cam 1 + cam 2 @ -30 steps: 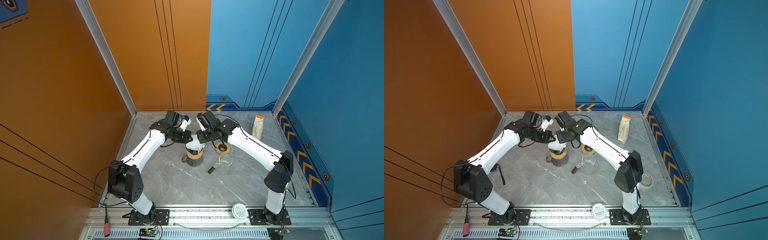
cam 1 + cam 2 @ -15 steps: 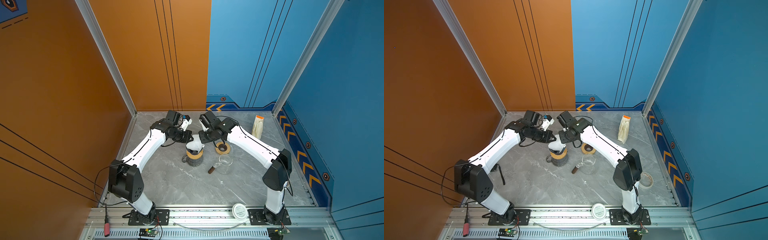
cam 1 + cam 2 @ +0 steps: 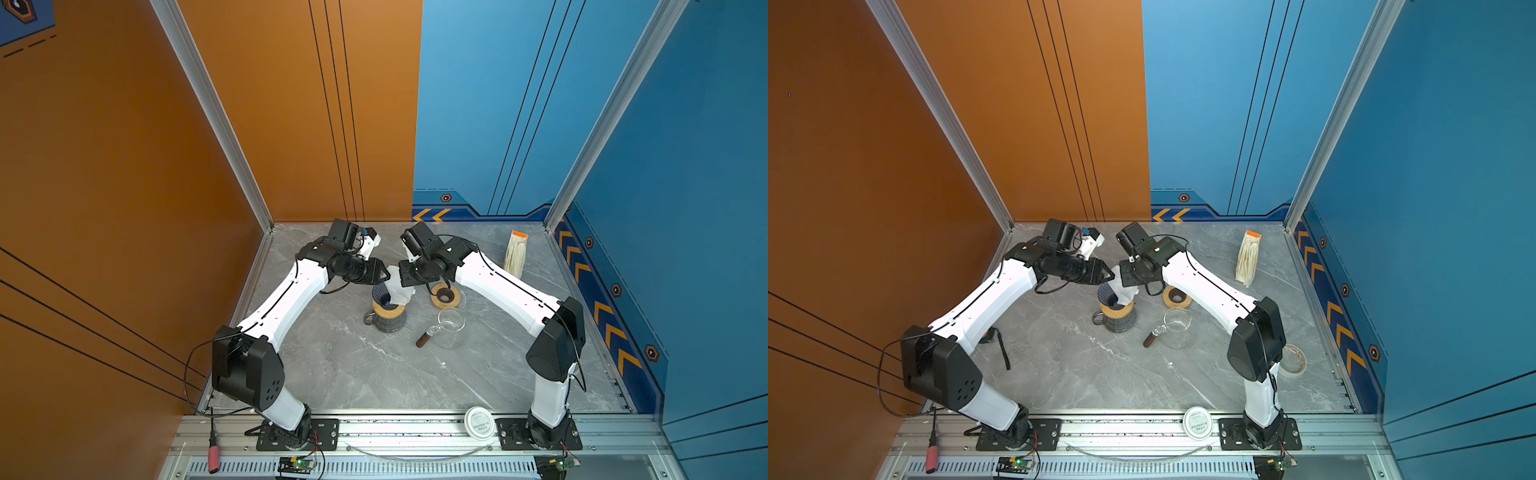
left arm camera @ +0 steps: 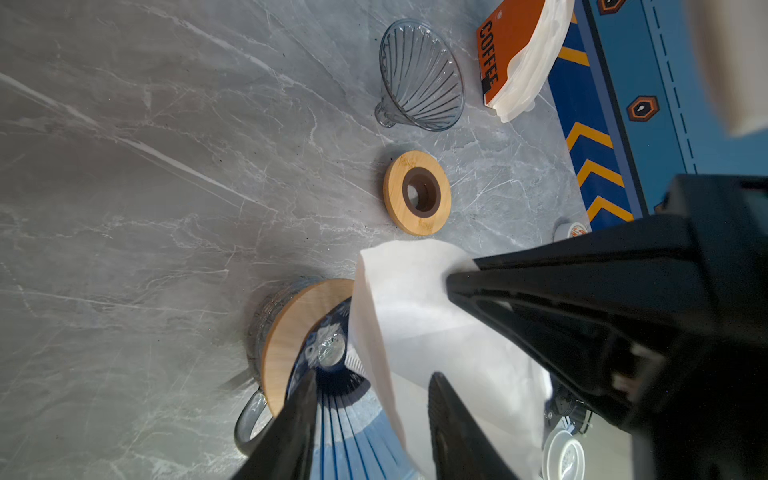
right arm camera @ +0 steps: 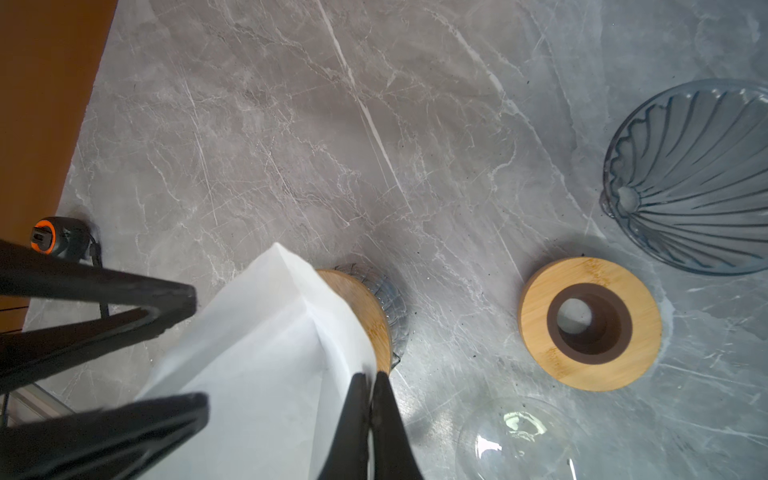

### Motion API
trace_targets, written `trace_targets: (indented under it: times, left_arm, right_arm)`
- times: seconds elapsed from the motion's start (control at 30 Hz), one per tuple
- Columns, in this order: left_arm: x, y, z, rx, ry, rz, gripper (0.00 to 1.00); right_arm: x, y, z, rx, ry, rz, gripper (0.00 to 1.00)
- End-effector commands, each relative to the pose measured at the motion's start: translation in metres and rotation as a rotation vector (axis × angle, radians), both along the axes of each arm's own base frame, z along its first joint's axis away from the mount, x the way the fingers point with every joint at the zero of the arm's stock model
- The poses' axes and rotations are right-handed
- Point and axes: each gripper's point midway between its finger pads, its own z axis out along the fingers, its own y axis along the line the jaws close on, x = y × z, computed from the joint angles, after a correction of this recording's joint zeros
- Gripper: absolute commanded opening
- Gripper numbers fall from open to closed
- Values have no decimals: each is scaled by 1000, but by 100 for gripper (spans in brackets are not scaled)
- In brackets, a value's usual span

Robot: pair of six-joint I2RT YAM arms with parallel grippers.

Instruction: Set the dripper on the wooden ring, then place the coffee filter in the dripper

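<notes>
Fingers of the right gripper (image 5: 370, 378) pinch shut on the one white coffee filter (image 5: 266, 353), held over the blue dripper (image 3: 382, 293). The left gripper (image 4: 372, 374) fingers stand half apart astride its edge. One clear dripper (image 4: 419, 79) lies aside. Of two wooden rings, the loose ring (image 3: 435, 298) sits at the blue dripper's three o'clock.

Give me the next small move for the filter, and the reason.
Probably ease the right gripper down so the coffee filter slides into the dripper. That gripper is shut on the filter's edge, the left gripper stands open, and the paper leans across the rim, not seated.
</notes>
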Motion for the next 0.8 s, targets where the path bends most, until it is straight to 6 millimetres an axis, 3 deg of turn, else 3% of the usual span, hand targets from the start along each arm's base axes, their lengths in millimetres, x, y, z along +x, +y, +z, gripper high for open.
trace_targets:
  times: [0.0, 0.17, 0.4, 0.57, 0.77]
  left_arm:
    - [-7, 5, 17, -27, -10, 33, 44]
    - [-17, 4, 12, -46, 31, 39, 42]
    - [-13, 0, 5, -44, 52, 38, 44]
    - [-7, -7, 7, -47, 50, 26, 51]
    - [-4, -4, 1, -34, 65, 47, 50]
  right_arm:
    - [-2, 0, 11, 84, -26, -93, 0]
    - [0, 2, 20, 162, -69, -172, 0]
    - [-5, 6, 27, 148, -107, -148, 0]
    - [-9, 13, 22, 138, -98, -125, 0]
    - [-12, 18, 20, 132, -99, -115, 0]
